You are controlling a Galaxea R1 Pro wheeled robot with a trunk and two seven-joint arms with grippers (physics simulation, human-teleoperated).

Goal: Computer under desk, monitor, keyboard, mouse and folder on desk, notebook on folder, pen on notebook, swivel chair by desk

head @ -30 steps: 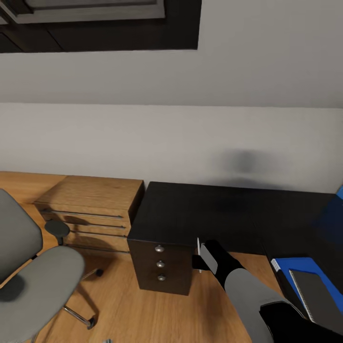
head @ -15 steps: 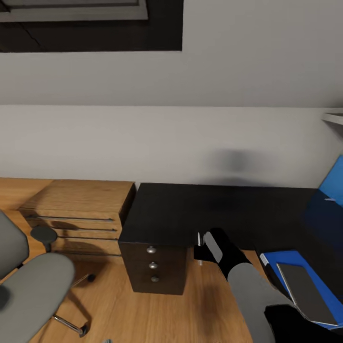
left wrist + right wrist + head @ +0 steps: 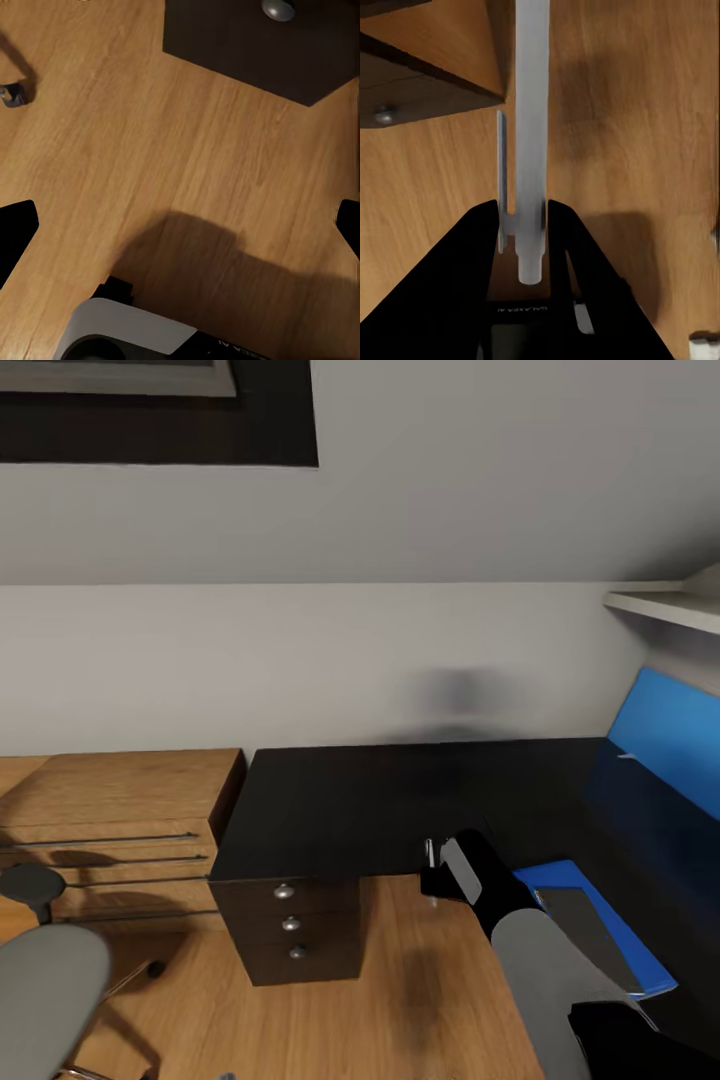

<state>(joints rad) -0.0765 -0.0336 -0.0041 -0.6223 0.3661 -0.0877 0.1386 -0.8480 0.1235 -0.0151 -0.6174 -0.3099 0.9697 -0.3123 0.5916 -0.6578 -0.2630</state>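
Pen [image 3: 531, 142], looks like, is pinched upright in the right pincer [image 3: 521, 225] for carrying to the notebook [image 3: 585, 935], which lies on the blue folder [image 3: 570, 880] on the counter [image 3: 380, 810]. Left pincer's fingertips [image 3: 15, 229] look spread, empty.

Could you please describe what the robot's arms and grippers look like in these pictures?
The right arm has a light grey forearm, a glossy black wrist and a black shoulder section. The right gripper has two broad black wedge-shaped fingers. The left gripper shows black fingertips and a grey-white housing.
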